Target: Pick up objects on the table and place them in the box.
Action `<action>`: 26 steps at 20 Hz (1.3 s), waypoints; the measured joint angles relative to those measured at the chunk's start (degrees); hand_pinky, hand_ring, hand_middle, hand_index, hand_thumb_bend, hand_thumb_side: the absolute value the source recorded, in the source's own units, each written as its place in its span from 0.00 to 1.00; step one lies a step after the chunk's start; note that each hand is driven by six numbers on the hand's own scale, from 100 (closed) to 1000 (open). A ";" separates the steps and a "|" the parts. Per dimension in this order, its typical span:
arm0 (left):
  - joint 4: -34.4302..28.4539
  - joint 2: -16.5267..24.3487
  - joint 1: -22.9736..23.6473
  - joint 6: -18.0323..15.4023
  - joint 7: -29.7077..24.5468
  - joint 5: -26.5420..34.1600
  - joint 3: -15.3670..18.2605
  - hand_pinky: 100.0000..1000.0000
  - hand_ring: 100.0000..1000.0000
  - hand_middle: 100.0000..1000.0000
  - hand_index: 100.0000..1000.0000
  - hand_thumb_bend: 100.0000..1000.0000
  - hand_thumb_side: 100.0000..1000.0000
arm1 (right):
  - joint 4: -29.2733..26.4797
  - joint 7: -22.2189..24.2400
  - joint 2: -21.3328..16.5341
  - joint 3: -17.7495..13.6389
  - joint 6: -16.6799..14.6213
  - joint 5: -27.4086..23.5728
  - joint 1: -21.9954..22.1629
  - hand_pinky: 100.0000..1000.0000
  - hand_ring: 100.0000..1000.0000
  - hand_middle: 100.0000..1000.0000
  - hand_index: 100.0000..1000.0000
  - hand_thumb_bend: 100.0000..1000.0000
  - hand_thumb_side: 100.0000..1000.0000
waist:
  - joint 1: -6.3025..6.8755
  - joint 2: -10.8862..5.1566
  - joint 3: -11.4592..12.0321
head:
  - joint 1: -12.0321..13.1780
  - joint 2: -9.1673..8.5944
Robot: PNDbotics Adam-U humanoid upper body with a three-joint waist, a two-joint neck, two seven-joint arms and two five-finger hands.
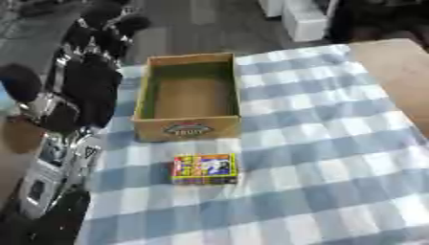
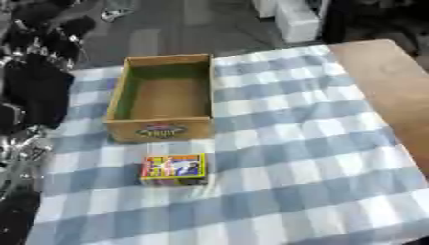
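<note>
An open tan cardboard box with a printed label on its front wall stands on the blue and white checked cloth; only its bare bottom shows inside. A small colourful packet lies flat on the cloth just in front of the box, apart from it. My left hand hangs at the table's left edge beside the box, black fingers pointing up and away, relaxed and holding nothing. The right hand shows in neither view.
Bare wooden tabletop runs along the right beyond the cloth. White boxes stand on the dark floor past the far edge. My left arm fills the space left of the table.
</note>
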 measured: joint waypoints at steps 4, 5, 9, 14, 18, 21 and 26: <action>-0.15 0.00 0.00 0.11 0.13 -0.49 -0.01 1.00 0.76 0.83 0.78 0.70 0.82 | 0.00 -0.12 0.00 0.01 -0.12 0.01 0.00 0.28 0.25 0.30 0.53 0.00 1.00 | 0.00 0.00 0.00 | -0.02 0.04; -0.16 0.00 0.00 0.14 0.17 -0.52 -0.02 1.00 0.76 0.83 0.77 0.71 0.82 | 0.00 -0.12 0.00 0.02 -0.12 0.01 0.02 0.28 0.25 0.30 0.53 0.00 1.00 | 0.00 0.00 0.00 | -0.03 0.04; -0.16 0.00 0.00 0.25 0.19 -0.68 -0.08 1.00 0.76 0.84 0.78 0.72 0.81 | 0.00 -0.12 0.00 0.03 -0.12 0.01 0.03 0.28 0.24 0.30 0.53 0.00 1.00 | 0.00 0.00 -0.14 | -0.09 0.03; 0.29 0.07 -0.30 1.05 -2.53 -2.70 -0.11 1.00 0.79 0.87 0.74 0.70 0.77 | 0.00 -0.09 0.00 0.00 -0.09 0.01 0.46 0.28 0.24 0.30 0.53 0.00 1.00 | 0.00 -0.02 -1.16 | -0.87 -0.25; 2.10 3.26 -1.34 0.16 -8.65 -6.77 -0.17 1.00 0.77 0.85 0.77 0.75 0.71 | 0.00 -0.12 -0.03 -0.12 -0.05 -0.27 0.47 0.28 0.24 0.30 0.53 0.00 1.00 | 0.37 -0.61 -1.90 | -1.64 -0.44; 3.96 7.35 -2.28 -1.82 -12.34 -9.15 -0.89 1.00 0.77 0.85 0.80 0.79 0.68 | 0.00 -0.11 -0.07 -0.36 0.26 -0.84 0.42 0.28 0.24 0.29 0.53 0.00 1.00 | 0.68 -0.75 -2.44 | -1.70 -0.75; 8.59 13.01 -3.79 -4.86 -17.94 -10.56 -2.88 1.00 0.78 0.84 0.83 0.85 0.62 | 0.00 0.10 -0.54 -0.38 1.22 -1.52 -0.04 0.28 0.24 0.29 0.53 0.00 1.00 | 1.03 -1.10 -2.91 | -1.69 -0.75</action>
